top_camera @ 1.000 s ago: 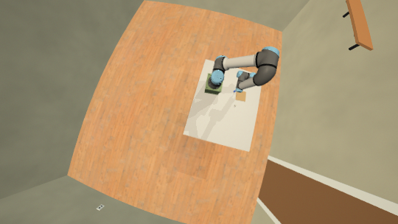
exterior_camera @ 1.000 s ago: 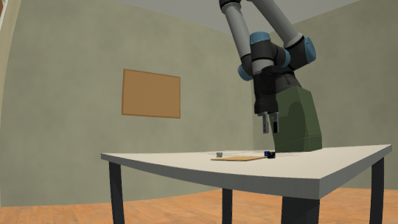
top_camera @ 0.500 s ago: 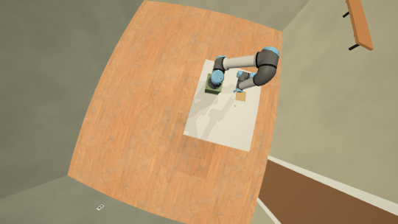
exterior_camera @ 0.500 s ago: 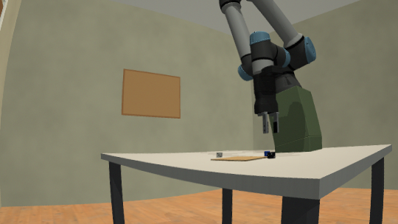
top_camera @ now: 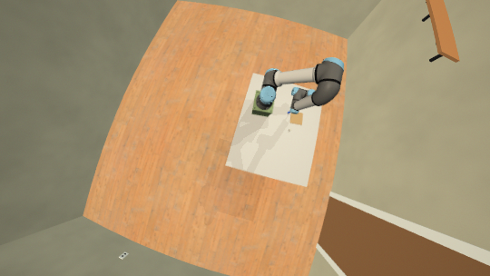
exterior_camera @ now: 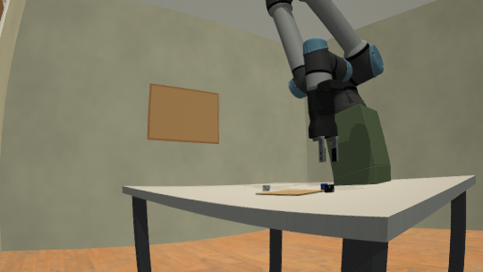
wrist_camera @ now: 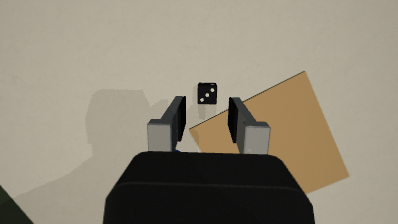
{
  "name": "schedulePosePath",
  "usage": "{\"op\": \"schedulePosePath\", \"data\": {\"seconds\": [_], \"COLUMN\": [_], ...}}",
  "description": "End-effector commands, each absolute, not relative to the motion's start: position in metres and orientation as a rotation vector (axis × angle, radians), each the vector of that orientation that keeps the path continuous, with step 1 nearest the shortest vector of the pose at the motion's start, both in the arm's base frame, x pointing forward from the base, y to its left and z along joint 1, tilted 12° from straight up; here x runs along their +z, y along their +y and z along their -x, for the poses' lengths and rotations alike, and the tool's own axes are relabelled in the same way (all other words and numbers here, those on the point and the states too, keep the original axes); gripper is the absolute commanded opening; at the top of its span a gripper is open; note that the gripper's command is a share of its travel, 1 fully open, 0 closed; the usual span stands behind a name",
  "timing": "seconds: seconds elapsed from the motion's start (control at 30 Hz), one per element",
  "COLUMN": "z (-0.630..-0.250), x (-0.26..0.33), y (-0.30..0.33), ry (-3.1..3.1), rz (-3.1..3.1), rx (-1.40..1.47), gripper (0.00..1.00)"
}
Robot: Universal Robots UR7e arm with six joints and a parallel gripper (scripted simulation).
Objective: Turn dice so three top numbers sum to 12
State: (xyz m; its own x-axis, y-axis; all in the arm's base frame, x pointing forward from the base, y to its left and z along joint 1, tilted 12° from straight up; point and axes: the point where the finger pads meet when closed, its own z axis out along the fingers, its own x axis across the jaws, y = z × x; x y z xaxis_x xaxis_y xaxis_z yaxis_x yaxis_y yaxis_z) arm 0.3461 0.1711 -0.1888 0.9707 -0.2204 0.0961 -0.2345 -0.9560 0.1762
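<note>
Jaws (exterior_camera: 328, 149) right of centre, pointing down, fingers parted, suspended above the bench (exterior_camera: 268, 203). Black die (exterior_camera: 329, 188) below them, blue die (exterior_camera: 324, 186) partly behind it. Tan mat (exterior_camera: 291, 192) lies flat, lower centre; grey die (exterior_camera: 266, 188) near its far edge. Green pedestal (exterior_camera: 353, 148) at right. Brown framed board (exterior_camera: 183, 114) on wall, left of centre.
</note>
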Motion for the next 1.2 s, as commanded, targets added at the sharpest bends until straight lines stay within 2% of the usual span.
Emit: {"op": "schedulePosePath", "data": {"seconds": [0.0,1.17], "z": [-0.346,-0.349], "x": [-0.190,-0.229], "y": [0.171,0.163], "ry": [-0.342,-0.341], "rz": [-2.933,-2.933], "rx": [0.114,0.114], "gripper": [0.70,0.70]}}
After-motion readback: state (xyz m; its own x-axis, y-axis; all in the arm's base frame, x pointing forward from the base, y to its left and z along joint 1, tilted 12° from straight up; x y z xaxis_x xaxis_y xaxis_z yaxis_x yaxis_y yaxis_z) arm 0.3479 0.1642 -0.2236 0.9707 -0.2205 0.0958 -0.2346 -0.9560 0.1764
